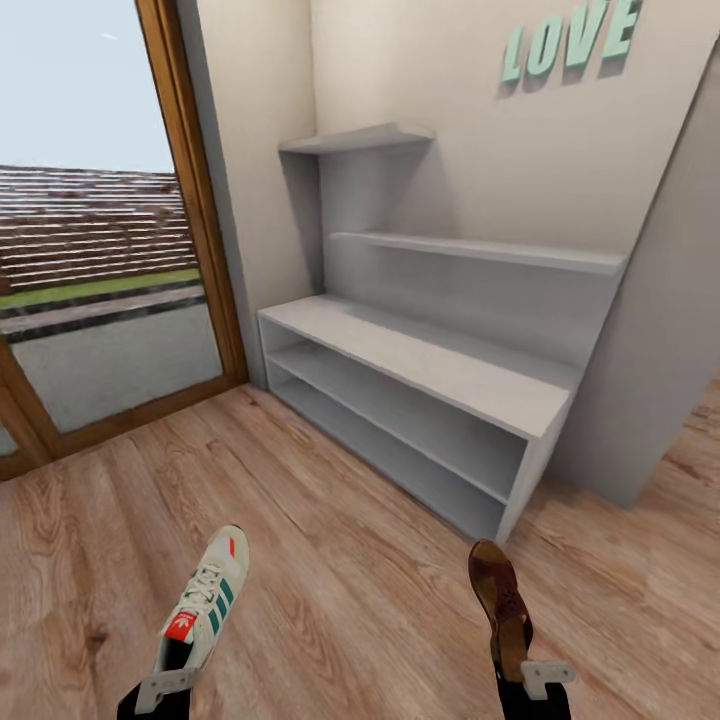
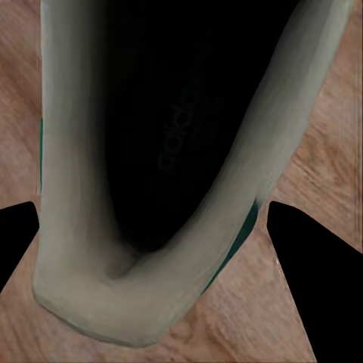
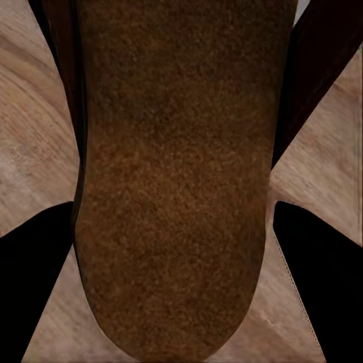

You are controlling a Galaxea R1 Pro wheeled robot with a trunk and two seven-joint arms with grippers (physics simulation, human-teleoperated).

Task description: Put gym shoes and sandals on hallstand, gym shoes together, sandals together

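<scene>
Looking down from the head view, the left gripper [image 1: 168, 688] clamps the heel of a white gym shoe [image 1: 203, 600], whose long axis runs away from the robot, toe leaning slightly right toward the hallstand [image 1: 420, 365]. On the other side, the right gripper [image 1: 533, 678] grips the heel end of a brown sandal [image 1: 499, 598]; its toe points ahead and a touch left, also toward the rack. Both are carried above the corridor floor [image 1: 340, 560], well apart from each other, with a broad stretch of bare planks between them and the rack's front edge. The bench top is bare and wide, two open shelves sit beneath it, and staggered wall shelves climb above. A glass door [image 1: 100, 230] stands to the left, and green LOVE letters [image 1: 570, 40] hang on the wall.

Switching to the left wrist view, the gym shoe [image 2: 151, 174] shows its dark opening and pale collar, the black fingers [image 2: 310, 272] pressed on both sides of the heel, wood floor behind.

Over to the right wrist view, the sandal's [image 3: 174, 181] tan footbed stretches straight away from the camera, dark fingers [image 3: 38, 287] closed on either edge near the rounded heel.
</scene>
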